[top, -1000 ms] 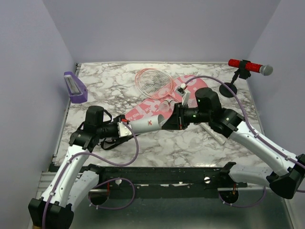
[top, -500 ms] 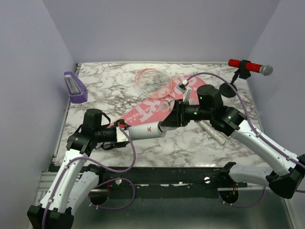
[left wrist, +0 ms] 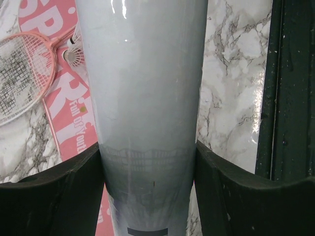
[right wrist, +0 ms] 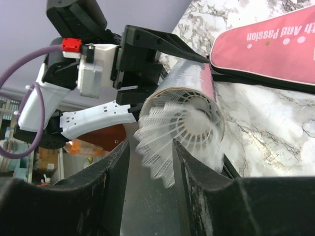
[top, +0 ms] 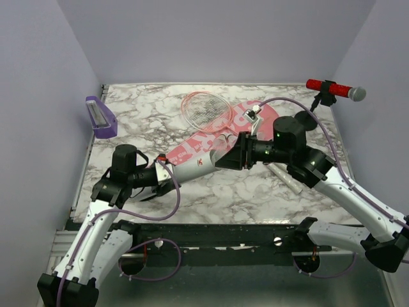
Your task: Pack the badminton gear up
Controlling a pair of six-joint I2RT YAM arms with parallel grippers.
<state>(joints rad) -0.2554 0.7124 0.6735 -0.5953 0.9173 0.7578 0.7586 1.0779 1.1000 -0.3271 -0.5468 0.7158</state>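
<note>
My left gripper (top: 165,173) (left wrist: 147,152) is shut on the white tube (top: 197,165) (left wrist: 142,98), holding it tilted, mouth up, over the table's front. In the tube's open mouth (right wrist: 197,123) sits a white shuttlecock (right wrist: 172,135), its skirt sticking out. My right gripper (top: 222,160) (right wrist: 150,145) stands open around that skirt. The pink bag (top: 211,135) (left wrist: 59,113) (right wrist: 266,44) lies slantwise behind. The pink racket (top: 206,109) (left wrist: 22,73) rests on it, its pale handle (top: 284,178) passing under my right arm. Two more shuttlecocks lie by the racket's throat.
A red microphone (top: 335,89) on a black stand (top: 305,120) is at the back right. A small purple tray (top: 101,117) sits at the left edge. Grey walls close in the marble table (top: 147,102) on three sides.
The right gripper's fingers have spread apart around the shuttlecock at the tube's mouth, and the gripper has risen a little. The left arm dipped the tube, then brought it back up.
</note>
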